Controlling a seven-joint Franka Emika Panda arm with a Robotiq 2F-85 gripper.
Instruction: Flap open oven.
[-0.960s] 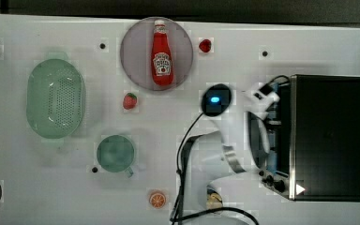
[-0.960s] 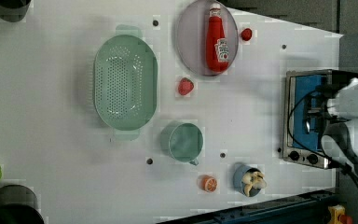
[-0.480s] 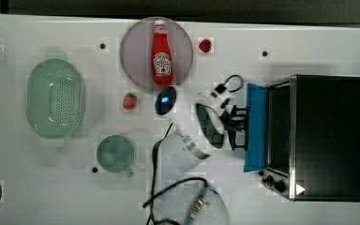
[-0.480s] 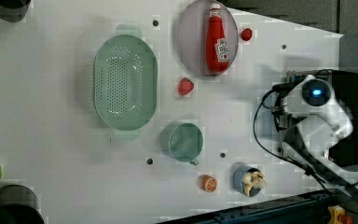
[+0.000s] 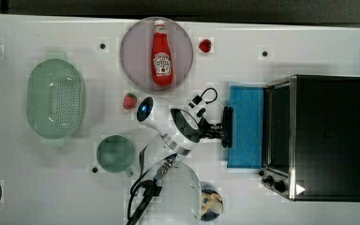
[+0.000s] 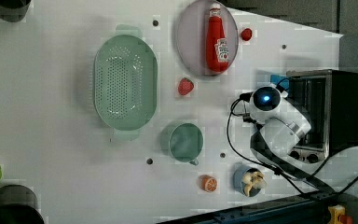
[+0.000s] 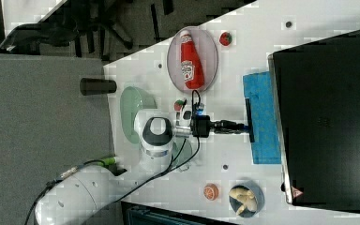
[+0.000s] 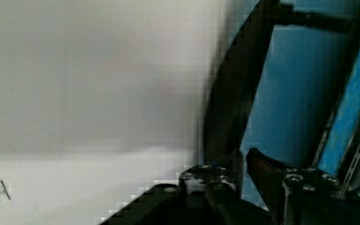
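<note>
The oven (image 5: 328, 136) stands at the top view's right, black-topped with a silver front frame and small knobs (image 5: 274, 180). Its blue glass door (image 5: 246, 126) lies flapped down, about level with the table, toward the top view's left. My gripper (image 5: 222, 127) is shut on the door's black bar handle (image 5: 227, 112) at the door's outer edge. The right view shows the same hold, gripper (image 7: 243, 126) on the handle (image 7: 249, 110) of the door (image 7: 265, 124). In the wrist view, my fingers (image 8: 262, 164) sit on either side of the handle (image 8: 234, 89).
A ketchup bottle (image 5: 161, 54) lies on a grey plate (image 5: 133, 56). Strawberries (image 5: 130, 101) (image 5: 205, 45), a green colander (image 5: 55, 104), a green cup (image 5: 116, 153) and a blue bowl (image 5: 211, 204) sit around the arm's base, and an orange half (image 6: 209, 183) near the bowl.
The oven door has swung down from shut against the oven front to flat. My gripper moved to the top view's left with the handle in it.
</note>
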